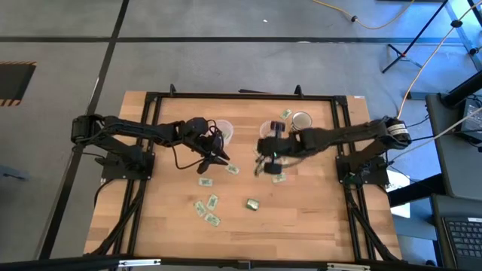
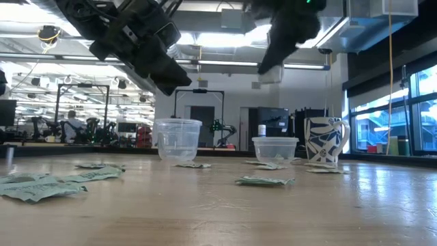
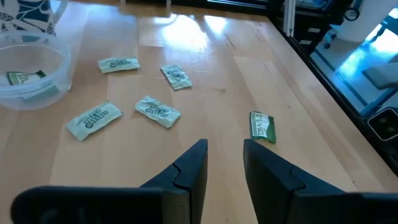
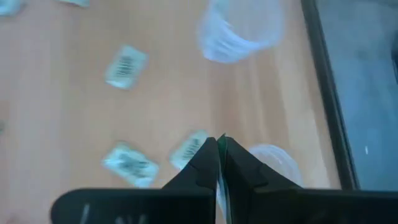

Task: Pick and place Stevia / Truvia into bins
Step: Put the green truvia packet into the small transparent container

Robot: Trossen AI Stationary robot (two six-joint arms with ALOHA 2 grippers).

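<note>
A green-edged sachet [image 4: 221, 163] sits pinched between the closed fingers of my right gripper [image 1: 261, 165], raised over the table [image 1: 316, 218] beside 1 clear cup [image 1: 269, 132]. My left gripper [image 1: 218, 156] hangs near the other cup [image 1: 223, 130], fingers apart and empty, above loose sachets [image 1: 208, 207].

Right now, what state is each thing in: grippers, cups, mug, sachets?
Left gripper: open, empty.
Right gripper: shut on held sachet, seen edge-on.
Cup by mug: upright, sachets inside.
Other cup: upright, looks empty.
Mug: upright.
Loose sachets: lying flat, scattered.
</note>
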